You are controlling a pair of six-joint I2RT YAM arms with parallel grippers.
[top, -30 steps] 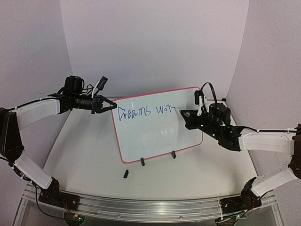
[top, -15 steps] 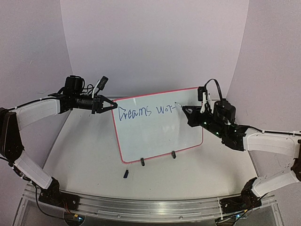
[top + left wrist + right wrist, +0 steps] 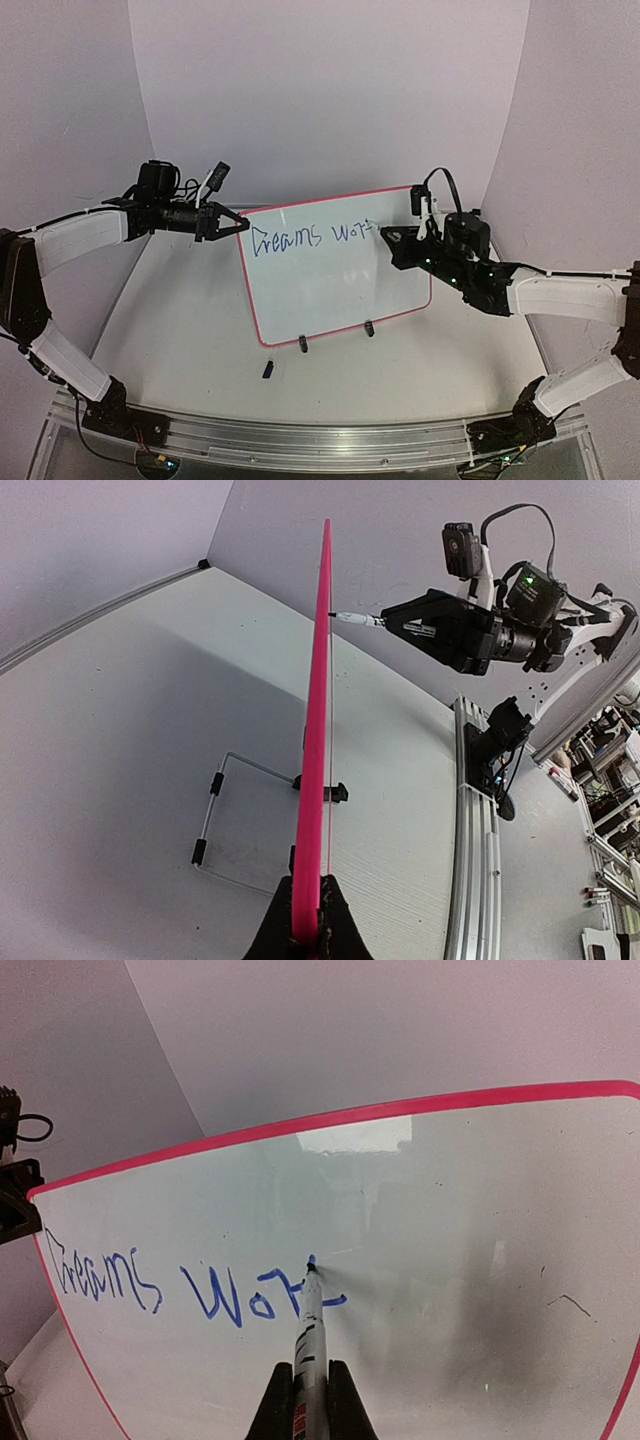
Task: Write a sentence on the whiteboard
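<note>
Right gripper (image 3: 310, 1392) clenched on marker (image 3: 311, 1340), returned after brief retreat, tip again touching whiteboard (image 3: 335, 290) at word 2; left gripper (image 3: 305, 915) clamping upright board's rim; sentence unfinished, next stroke likely beginning.

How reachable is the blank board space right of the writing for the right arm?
Probably yes: its marker meets the whiteboard there, and nothing blocks that bare stretch; the left end effector clamps the opposite edge.

Bright even light, faint soft shadows, pale glare high on the whiteboard (image 3: 420, 1290), wrist views bowed at edges
</note>
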